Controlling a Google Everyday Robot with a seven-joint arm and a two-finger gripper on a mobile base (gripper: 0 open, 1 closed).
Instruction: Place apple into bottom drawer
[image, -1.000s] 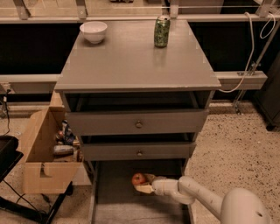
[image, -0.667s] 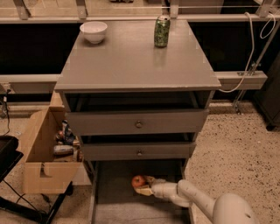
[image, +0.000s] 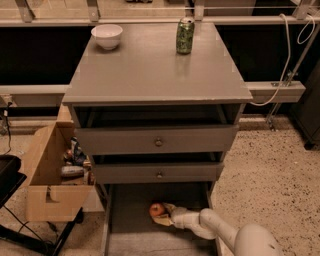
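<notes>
The apple (image: 156, 209), small and red-orange, is low inside the open bottom drawer (image: 125, 235), a wide grey tray under the cabinet. My gripper (image: 163, 215) reaches in from the lower right on its white arm and is shut on the apple's right side, holding it at or just above the drawer floor. Part of the apple's right side is hidden by the gripper.
Two knobbed grey drawers (image: 158, 142) sit slightly open above. A white bowl (image: 107, 36) and a green can (image: 184, 36) stand on the cabinet top. A cardboard box (image: 47, 187) of items stands to the left. A cable (image: 280, 75) hangs at the right.
The gripper and the apple have shifted slightly left and lower in the bottom drawer. Nothing else has moved.
</notes>
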